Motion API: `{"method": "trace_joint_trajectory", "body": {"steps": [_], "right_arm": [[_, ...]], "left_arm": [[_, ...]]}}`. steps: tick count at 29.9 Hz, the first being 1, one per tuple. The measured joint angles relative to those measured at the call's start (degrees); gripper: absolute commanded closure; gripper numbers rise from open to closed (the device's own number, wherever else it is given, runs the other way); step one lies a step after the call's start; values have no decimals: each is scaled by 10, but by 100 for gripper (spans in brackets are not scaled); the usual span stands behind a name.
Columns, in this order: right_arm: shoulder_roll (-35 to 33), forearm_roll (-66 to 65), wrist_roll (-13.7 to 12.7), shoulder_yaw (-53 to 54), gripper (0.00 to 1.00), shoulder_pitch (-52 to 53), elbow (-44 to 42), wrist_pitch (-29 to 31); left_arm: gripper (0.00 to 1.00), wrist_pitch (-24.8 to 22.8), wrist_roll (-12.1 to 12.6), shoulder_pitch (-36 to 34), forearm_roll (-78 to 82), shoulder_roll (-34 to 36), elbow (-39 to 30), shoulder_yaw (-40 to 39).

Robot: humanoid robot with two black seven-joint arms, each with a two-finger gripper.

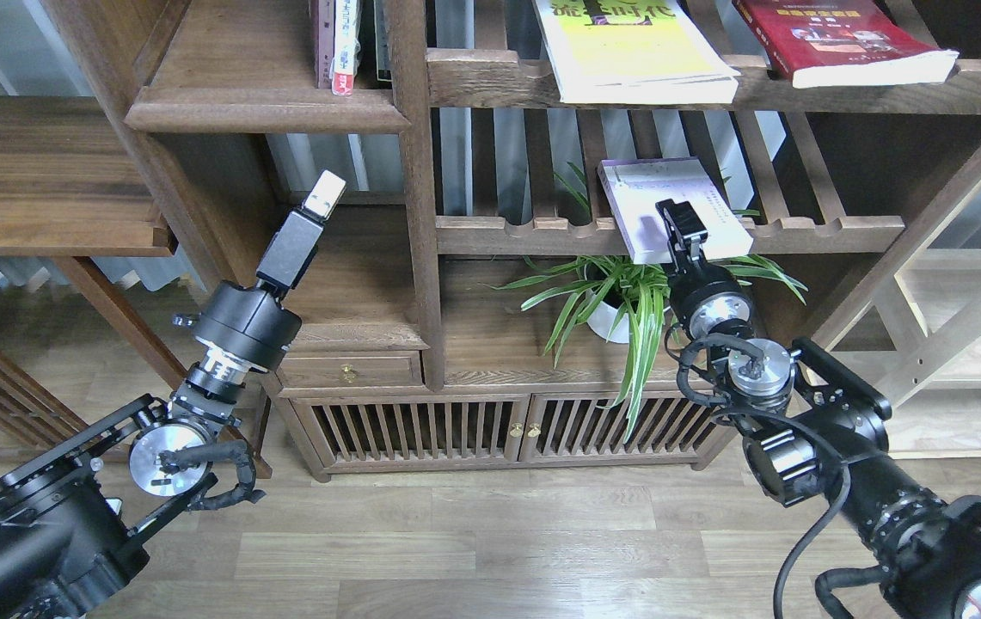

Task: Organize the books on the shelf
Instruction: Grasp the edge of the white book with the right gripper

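The right gripper (677, 219) seems closed on the white book (671, 206) lying on a slatted rack (800, 230); the left gripper (324, 196) hangs free.

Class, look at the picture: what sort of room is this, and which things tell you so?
Probably a home study or living room: a dark walnut bookcase holding paperback books, a potted green spider plant on its lower ledge, and a wood-plank floor.
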Motion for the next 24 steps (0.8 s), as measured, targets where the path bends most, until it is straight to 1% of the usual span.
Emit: {"method": "trace_joint_trajectory", "body": {"steps": [4,12,14,17,22,24], "right_arm": [[0,0,0,0,22,2,-3,0],[4,-1,1,1,24,10,-12,0],[5,-2,1,1,28,15,-19,1],[5,-1,1,1,37,19,-24,1],[6,1,1,2,55,19,-24,12],[6,0,2,2,68,19,-24,21]], "left_arm": [[1,0,0,0,0,0,0,0],[1,0,0,0,0,-2,0,0],[1,0,0,1,0,-2,0,0],[1,0,0,1,0,-2,-1,0],[1,0,0,0,0,-2,-3,0],[1,0,0,0,0,-2,-4,0]]}}
